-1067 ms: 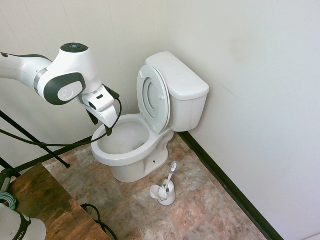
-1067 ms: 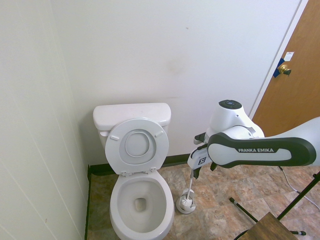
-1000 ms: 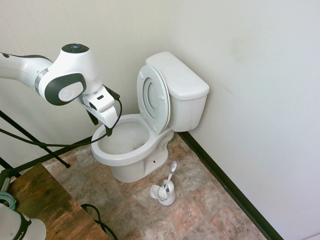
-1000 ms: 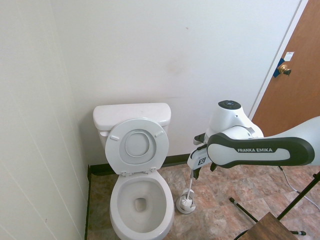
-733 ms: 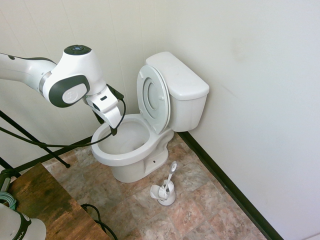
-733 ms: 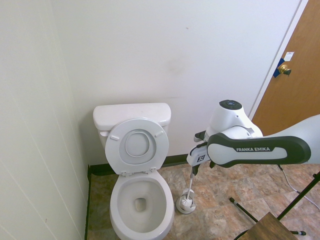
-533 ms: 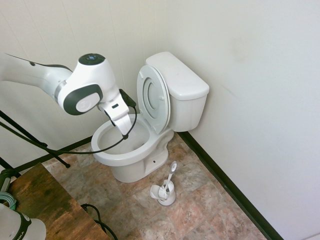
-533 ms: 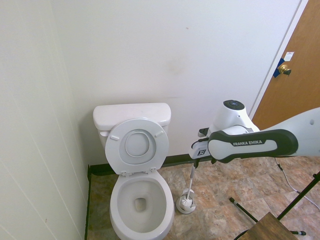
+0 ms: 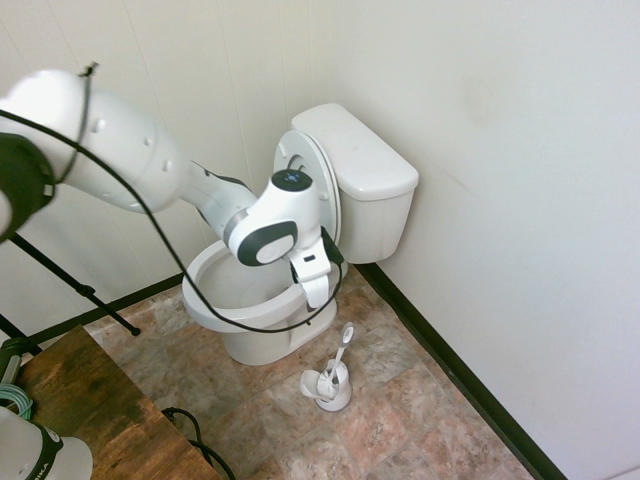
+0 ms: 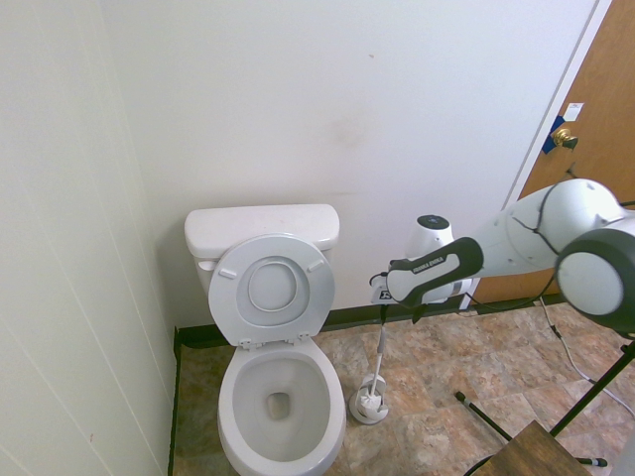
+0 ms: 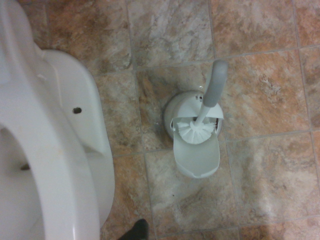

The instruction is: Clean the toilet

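Approach to the brush is judged to be the step in hand: the gripper is hung over the floor beside the toilet, above the brush, with its jaws spread wide and nothing held. The handle (grey at its tip, leaning rather than upright) would best be met from straight above, with the jaws set either side of the shaft before being closed. The toilet is stood against the wall, its lid and seat raised. The brush is kept head-down in its white holder, well clear of the bowl.
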`<state>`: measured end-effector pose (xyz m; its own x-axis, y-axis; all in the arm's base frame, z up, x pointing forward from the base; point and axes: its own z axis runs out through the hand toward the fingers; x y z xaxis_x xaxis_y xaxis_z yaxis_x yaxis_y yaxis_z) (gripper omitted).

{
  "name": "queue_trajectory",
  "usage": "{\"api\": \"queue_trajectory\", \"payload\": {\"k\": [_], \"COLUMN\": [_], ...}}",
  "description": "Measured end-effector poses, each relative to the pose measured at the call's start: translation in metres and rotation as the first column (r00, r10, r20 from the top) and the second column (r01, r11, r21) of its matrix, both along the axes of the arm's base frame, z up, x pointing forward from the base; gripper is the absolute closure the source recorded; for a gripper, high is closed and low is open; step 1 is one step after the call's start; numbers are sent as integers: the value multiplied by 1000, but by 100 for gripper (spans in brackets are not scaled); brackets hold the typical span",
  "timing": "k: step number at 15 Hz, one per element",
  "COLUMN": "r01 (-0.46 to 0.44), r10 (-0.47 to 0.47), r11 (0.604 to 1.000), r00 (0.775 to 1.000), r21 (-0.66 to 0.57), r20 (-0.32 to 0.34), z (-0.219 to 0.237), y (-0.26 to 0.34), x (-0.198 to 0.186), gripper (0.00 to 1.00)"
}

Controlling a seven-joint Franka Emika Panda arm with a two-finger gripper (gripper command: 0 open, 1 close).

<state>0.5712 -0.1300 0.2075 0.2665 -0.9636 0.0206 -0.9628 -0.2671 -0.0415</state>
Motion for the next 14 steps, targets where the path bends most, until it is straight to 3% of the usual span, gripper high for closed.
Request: {"api": "queue_trajectory", "payload": {"k": [5,14], "r01": [32,66], "r10": [-29,-57], "r11": [999,996], "r00": [997,990], "r21": [38,62], "r20": [-74,-128], "z": [-99,-179], "y": [-30,-52], "x": [51,84], "gripper": [0,0]}}
